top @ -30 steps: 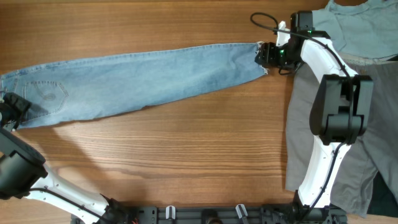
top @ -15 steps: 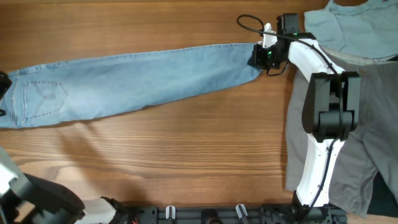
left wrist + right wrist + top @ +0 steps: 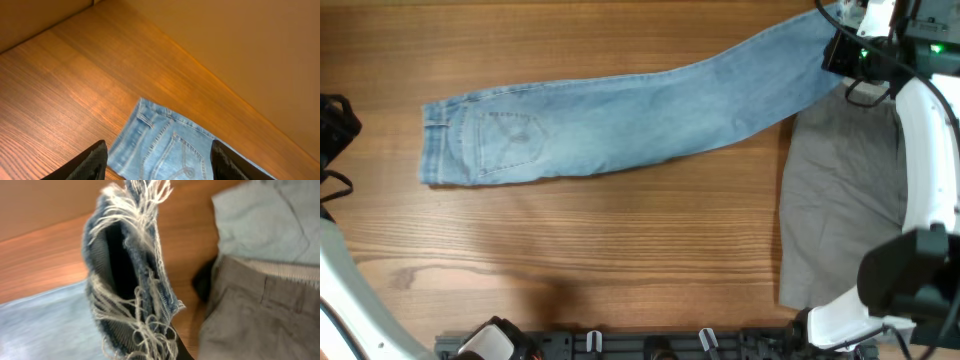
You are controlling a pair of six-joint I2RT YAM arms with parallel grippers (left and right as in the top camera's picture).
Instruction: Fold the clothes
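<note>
The light blue jeans [image 3: 620, 125] lie stretched across the table, waistband and back pocket [image 3: 510, 140] at the left, legs rising to the far right. My right gripper [image 3: 842, 55] is shut on the frayed leg hem [image 3: 130, 265], which hangs lifted and bunched in the right wrist view; its fingers are mostly hidden by the threads. My left gripper [image 3: 335, 125] hovers open at the far left, apart from the waistband. In the left wrist view its two black fingers [image 3: 95, 162] stand wide, with the waistband corner [image 3: 165, 145] on the table beyond them.
Grey trousers [image 3: 840, 200] lie flat at the right side, under the right arm, and also show in the right wrist view [image 3: 250, 315]. A pale teal shirt [image 3: 265, 220] lies behind them. Bare wood [image 3: 570, 250] stretches along the front.
The right gripper shut on the hem and pulled it right and toward the far edge. The whole pair of jeans slid right. The left gripper came away from the waistband.
</note>
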